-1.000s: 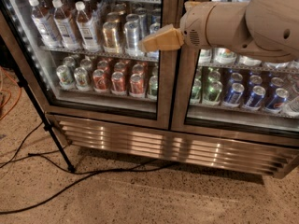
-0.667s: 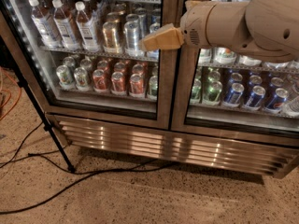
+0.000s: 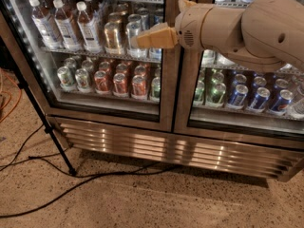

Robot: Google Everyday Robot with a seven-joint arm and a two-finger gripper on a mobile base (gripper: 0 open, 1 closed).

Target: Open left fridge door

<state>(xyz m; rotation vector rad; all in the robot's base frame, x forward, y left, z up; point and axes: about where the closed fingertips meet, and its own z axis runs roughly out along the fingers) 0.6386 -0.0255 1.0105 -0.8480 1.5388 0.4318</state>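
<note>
The left fridge door (image 3: 165, 109) is a glass pane in a steel frame with a dotted LED strip (image 3: 18, 45) down its left side. It looks closed, flush with the twin door. Bottles and cans fill the shelves behind it. My gripper (image 3: 142, 39), tan and wedge-shaped, points left in front of the glass near the door's right edge, level with the upper shelf. It extends from my big beige arm (image 3: 247, 30), which comes in from the upper right. No handle shows in the camera view.
The right fridge door (image 3: 247, 127) shows green and blue cans. A ribbed steel grille (image 3: 166, 148) runs below both doors. A black stand leg (image 3: 45, 122) slants down at the left, and black cables (image 3: 95, 177) trail over the speckled floor.
My gripper has shifted slightly left and up across the glass. The doors have not moved.
</note>
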